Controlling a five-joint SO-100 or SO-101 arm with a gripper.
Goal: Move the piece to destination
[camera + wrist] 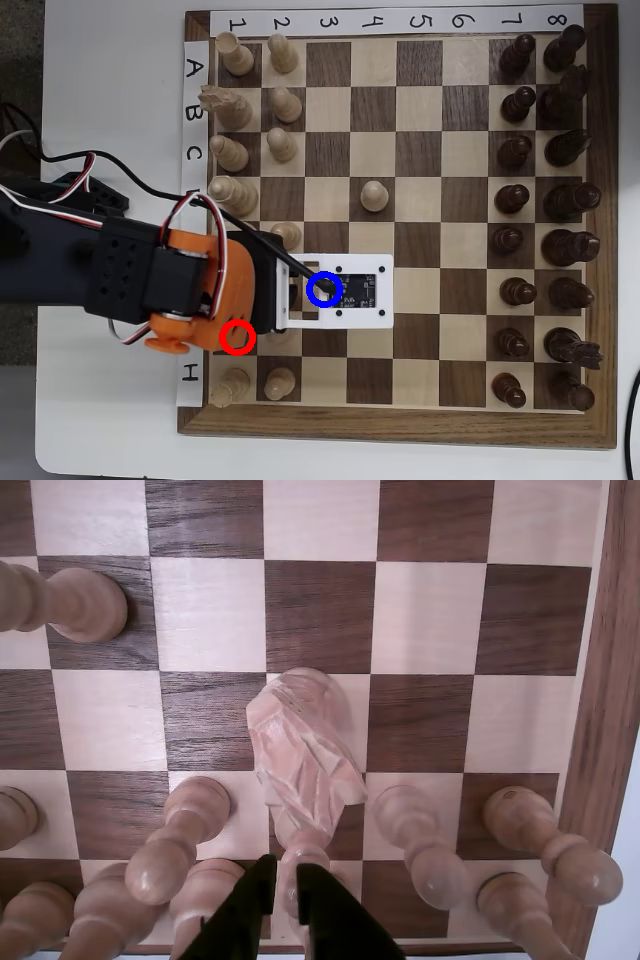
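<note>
You see a wood-grain chessboard (420, 240) on a white tabletop (110, 90). In the wrist view the carved, notched cream knight (303, 755) stands on a light square beyond the smooth round-topped pawns (185, 835). The black jaws sit nearly together in front of a pale piece's top; they hold nothing.

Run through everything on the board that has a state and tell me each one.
piece: upright on a light square, past the pawn row.
gripper: fingers nearly together behind it; holding nothing.
blue-ringed destination: covered by the arm overhead.
other pale knight: upright in the edge row.
lone pale pawn: standing alone mid-board.
dark pieces: upright, in two rows.
</note>
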